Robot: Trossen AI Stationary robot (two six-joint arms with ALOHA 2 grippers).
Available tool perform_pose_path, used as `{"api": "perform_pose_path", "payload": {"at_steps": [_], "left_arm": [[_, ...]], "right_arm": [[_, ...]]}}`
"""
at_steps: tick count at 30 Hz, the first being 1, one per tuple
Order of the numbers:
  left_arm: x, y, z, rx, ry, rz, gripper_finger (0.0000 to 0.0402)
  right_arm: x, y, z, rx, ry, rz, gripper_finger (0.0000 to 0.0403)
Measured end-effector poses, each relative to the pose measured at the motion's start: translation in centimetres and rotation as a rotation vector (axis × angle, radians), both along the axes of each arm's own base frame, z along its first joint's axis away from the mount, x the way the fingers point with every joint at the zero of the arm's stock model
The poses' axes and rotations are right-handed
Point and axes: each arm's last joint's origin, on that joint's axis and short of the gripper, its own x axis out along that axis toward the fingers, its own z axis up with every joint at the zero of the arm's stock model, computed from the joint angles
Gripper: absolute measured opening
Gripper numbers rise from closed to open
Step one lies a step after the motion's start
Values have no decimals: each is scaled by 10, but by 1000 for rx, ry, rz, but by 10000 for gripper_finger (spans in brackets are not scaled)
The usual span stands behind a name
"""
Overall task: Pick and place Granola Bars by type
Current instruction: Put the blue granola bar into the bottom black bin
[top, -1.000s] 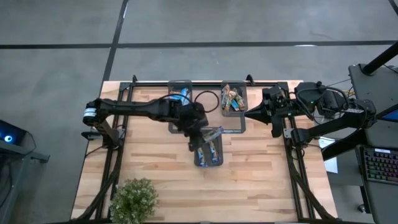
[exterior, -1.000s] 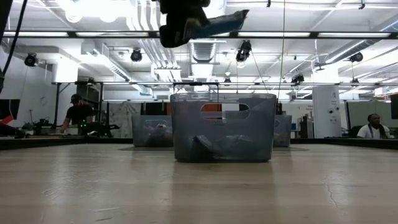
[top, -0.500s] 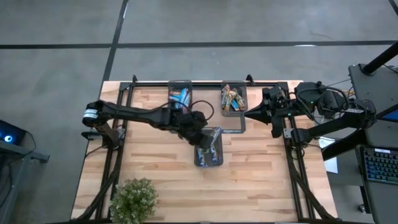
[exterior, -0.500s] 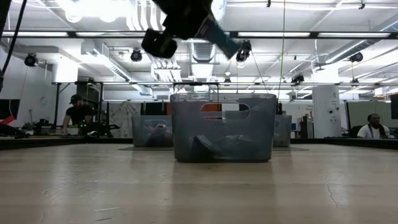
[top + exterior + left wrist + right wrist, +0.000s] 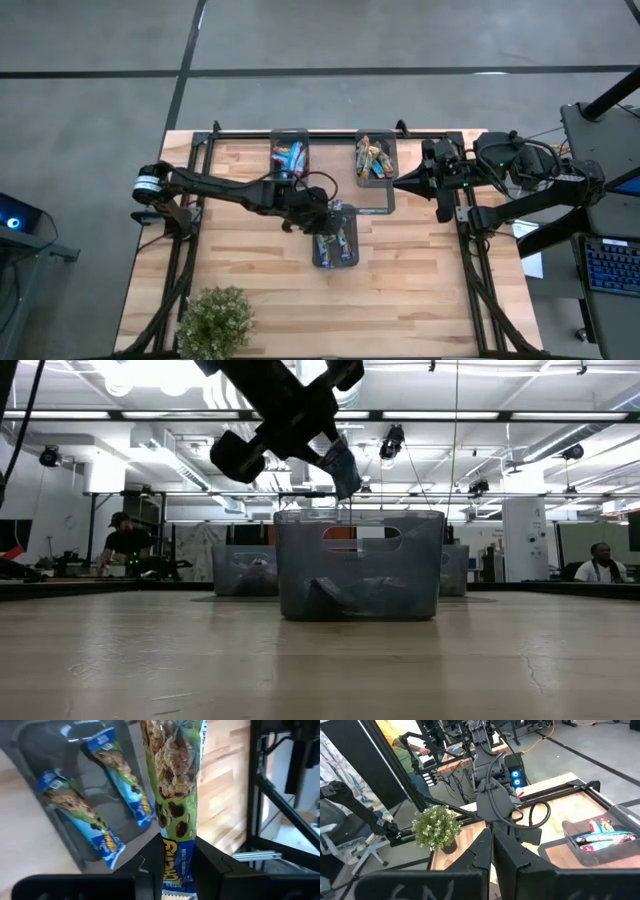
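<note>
My left gripper hangs above the near grey tray, shut on a granola bar in a light-blue wrapper with a green part. In the low view the bar slants down over the tray. Two blue-wrapped bars lie flat on that tray's floor. My right gripper waits shut at the table's right, by the far right tray, and holds nothing. My left gripper pinches the bar by one end of its wrapper between the two fingers. The bar runs on in line with the fingers. It is lifted clear, and its free end tilts down over the near tray's rim.
The far left tray holds blue-wrapped bars, and the far right tray holds mixed brownish ones. A black cable loop lies between them. A potted plant stands at the near left corner. People are in the room behind.
My left gripper has come down and shifted a little toward the near tray while tipping forward. The bar, which lay about level high above the tray, now slants with its free end down near the rim. The hold has stayed shut.
</note>
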Motion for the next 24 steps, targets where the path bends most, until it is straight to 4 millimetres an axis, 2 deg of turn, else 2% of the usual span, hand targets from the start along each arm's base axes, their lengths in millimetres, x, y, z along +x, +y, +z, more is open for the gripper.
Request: {"api": "perform_pose_path", "payload": {"at_steps": [9, 24], "left_arm": [[0, -12, -2, -14, -9, 62, 62], [-1, -15, -10, -18, -23, 55, 62]], "right_arm": [[0, 0, 0, -37, -3, 8, 8], [0, 0, 0, -39, -3, 9, 8]]}}
